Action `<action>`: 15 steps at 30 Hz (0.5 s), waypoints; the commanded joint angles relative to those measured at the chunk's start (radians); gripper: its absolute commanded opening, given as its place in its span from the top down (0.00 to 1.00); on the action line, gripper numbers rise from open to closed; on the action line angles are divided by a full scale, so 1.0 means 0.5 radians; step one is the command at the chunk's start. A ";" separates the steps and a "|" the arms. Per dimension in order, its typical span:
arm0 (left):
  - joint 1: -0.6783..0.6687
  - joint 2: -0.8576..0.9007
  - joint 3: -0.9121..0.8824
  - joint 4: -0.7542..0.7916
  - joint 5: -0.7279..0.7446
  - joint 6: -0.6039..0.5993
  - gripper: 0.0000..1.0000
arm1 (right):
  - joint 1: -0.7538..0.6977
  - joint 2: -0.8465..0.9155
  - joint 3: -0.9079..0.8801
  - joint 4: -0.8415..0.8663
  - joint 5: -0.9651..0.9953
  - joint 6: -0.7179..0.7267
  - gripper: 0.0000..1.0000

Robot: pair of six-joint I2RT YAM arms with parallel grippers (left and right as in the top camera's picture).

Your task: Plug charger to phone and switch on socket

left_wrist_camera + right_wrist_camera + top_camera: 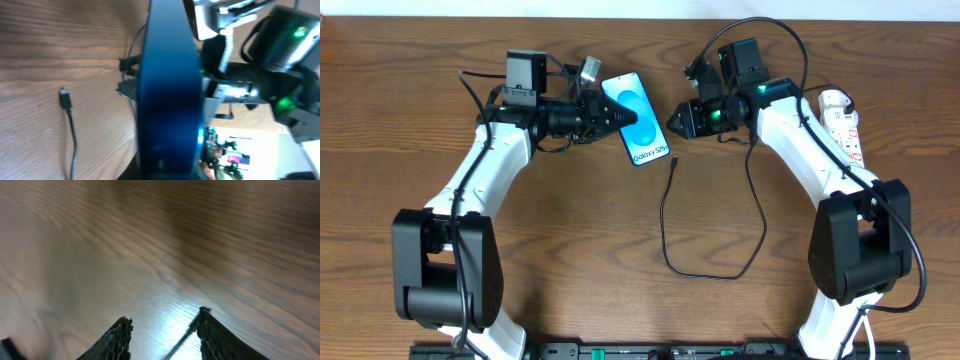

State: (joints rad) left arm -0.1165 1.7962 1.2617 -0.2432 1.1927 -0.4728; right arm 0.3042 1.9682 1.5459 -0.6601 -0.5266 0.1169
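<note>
**Left claw** (623, 117): clamped shut on the side edge of the small rectangular smartphone with a bright blue screen and black frame (645, 135). The smartphone juts out ahead of the fingertips. It is raised off the brown wood-grain desk (570, 240).

**Right claw** (676, 118): just across the smartphone from the left claw. Its jaws are partly apart and grip nothing. In the wrist view a thin dark line, probably the cable, runs beside one finger.

**Long thin black charger cable** (663, 225): its small plug tip (675, 162) lies on the desk just beside the right claw, near the smartphone's lower corner. The slack loops away toward the arm bases.

**Narrow white power strip with red markings** (847, 125): well behind the right claw, beside that arm.

**Step in hand (judged):** the smartphone is steadied, the plug is not yet picked up, and the switch is untouched.

**Next move (judged):** the right claw should pinch the cable just behind the plug tip. It then has to line the tip up squarely with the port, which leaves little room for error.
</note>
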 commanded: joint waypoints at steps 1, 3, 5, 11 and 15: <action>-0.040 -0.005 0.005 -0.006 -0.071 0.072 0.92 | 0.011 -0.036 0.048 0.011 -0.143 -0.081 0.59; -0.057 -0.005 0.005 -0.008 -0.086 0.069 0.92 | 0.031 -0.036 0.048 0.011 -0.144 -0.081 0.60; -0.075 -0.005 0.005 -0.023 -0.117 0.069 0.92 | 0.062 -0.036 0.048 0.011 -0.159 -0.096 0.60; -0.097 -0.005 0.005 -0.130 -0.255 0.069 0.92 | 0.143 -0.036 0.048 0.040 -0.224 -0.108 0.61; -0.097 -0.005 0.005 -0.140 -0.271 0.069 0.93 | 0.169 -0.036 0.048 0.043 -0.282 -0.109 0.62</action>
State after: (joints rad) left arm -0.1581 1.7962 1.2617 -0.3180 1.0710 -0.4622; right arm 0.3584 1.9682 1.5459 -0.6418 -0.5770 0.0853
